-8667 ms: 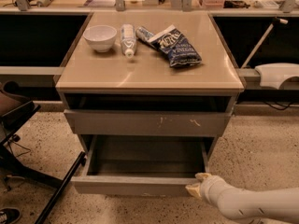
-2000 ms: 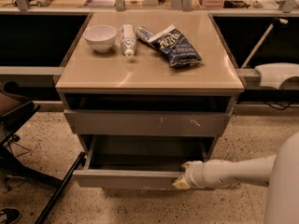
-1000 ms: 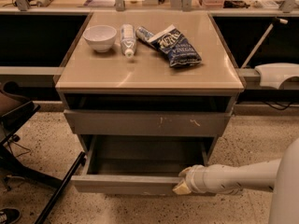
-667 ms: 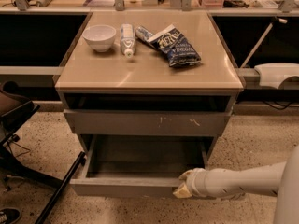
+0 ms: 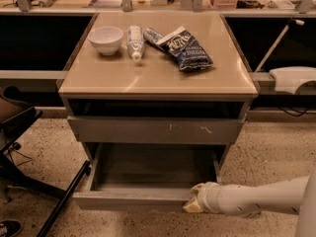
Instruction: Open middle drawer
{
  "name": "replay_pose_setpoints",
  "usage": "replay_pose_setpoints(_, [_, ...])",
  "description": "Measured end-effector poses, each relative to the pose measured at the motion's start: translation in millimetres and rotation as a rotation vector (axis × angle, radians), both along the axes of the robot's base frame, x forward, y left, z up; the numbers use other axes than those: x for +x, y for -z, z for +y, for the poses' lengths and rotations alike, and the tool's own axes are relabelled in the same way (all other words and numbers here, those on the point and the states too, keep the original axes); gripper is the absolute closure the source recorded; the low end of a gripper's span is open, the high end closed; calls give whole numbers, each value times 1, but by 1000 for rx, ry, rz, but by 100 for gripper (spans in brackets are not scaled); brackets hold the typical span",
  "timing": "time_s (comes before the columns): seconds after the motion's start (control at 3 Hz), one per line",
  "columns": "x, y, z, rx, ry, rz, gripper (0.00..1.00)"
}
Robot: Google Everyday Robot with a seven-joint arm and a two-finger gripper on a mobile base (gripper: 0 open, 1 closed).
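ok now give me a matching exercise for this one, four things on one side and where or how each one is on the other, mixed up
Things:
1. white bowl
2. blue snack bag
3. middle drawer
4. pincer

Places or states:
a. at the right end of the drawer's front edge
b. pulled far out, grey inside showing
c. back left of the cabinet top
d. on the cabinet top, right of the bottle

Pairs: 1-c, 2-d, 3-b, 4-a

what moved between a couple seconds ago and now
The middle drawer slid a little further out toward the camera, and the tool, at its right front corner, came back with it. The bowl, bottle and chip bag on top stayed put.
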State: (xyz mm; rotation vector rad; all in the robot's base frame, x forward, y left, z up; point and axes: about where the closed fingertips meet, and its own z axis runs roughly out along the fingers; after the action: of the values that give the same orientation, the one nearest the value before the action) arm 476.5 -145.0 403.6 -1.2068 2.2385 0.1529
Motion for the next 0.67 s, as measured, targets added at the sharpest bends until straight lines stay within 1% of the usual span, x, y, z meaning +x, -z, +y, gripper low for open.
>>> replay_pose_setpoints(0.67, [-21, 2, -2, 0, 23, -9, 100])
